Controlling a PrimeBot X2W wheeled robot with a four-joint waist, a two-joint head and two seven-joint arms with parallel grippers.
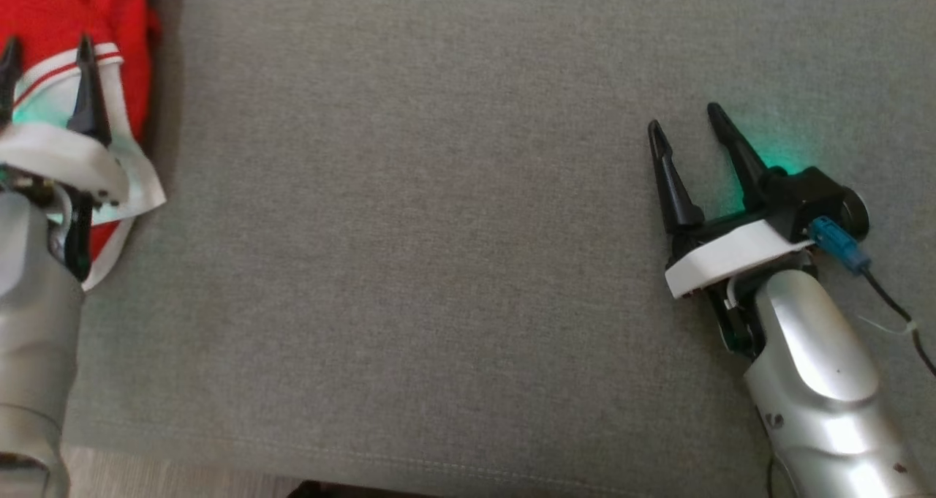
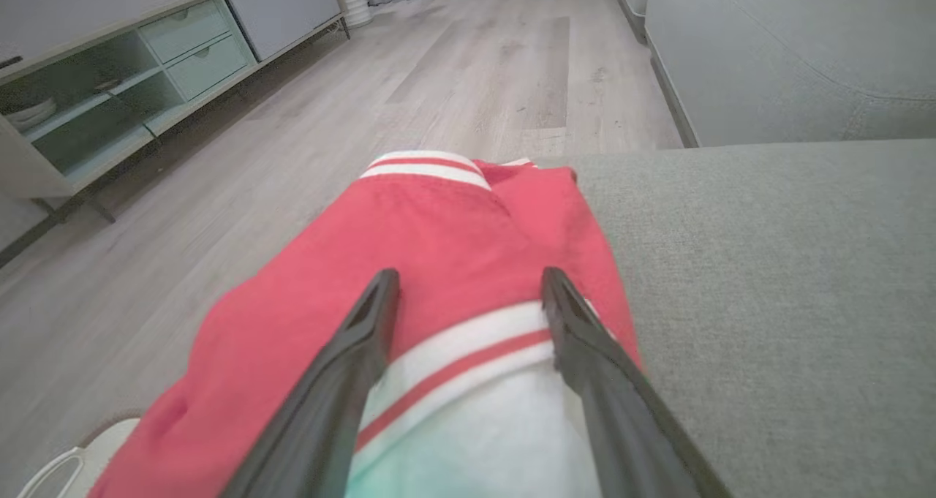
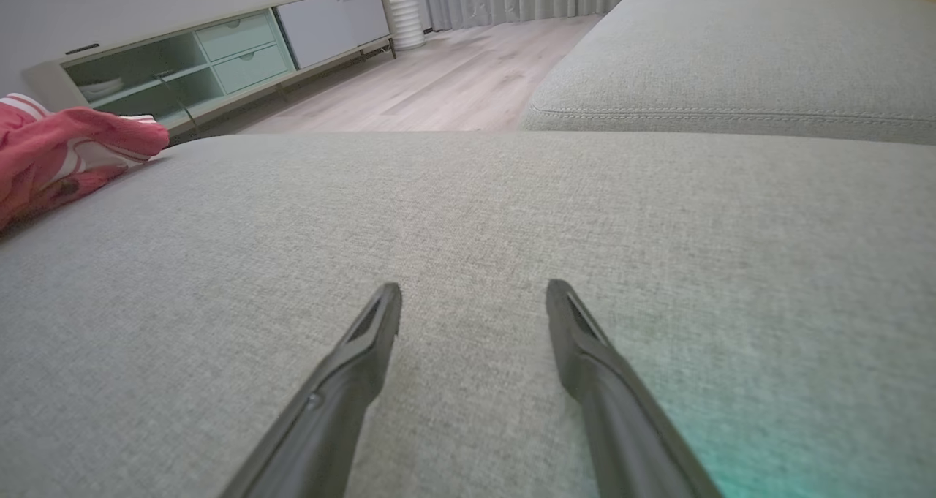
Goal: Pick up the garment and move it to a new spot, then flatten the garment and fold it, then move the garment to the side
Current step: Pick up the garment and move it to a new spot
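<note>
Left gripper (image 1: 47,46): my fingers were spread wide with nothing clamped between them. They hung over the garment (image 1: 110,15), above its white band; I could not tell whether the tips touched cloth.
Right gripper (image 1: 684,118): released as wide and empty, low over bare sofa (image 1: 439,227), well apart from the garment.
Garment's place: at the sofa's left edge, under my left gripper, and cut off by the head view's top left corner.
Garment's axis: the long way ran along my left fingers and away from them. One red-and-white striped band lay between the fingers and another at the far end, with plain red between the two.
Head view: showed both grippers at once and the wide grey stretch between them.
Left wrist view: showed the garment's far part, with the wood floor (image 2: 439,66) and a pale cabinet (image 2: 110,81) beyond the sofa's edge.
Right wrist view: showed the garment side-on as a low rumpled heap at far left, and a second cushion (image 3: 731,66) behind.
</note>
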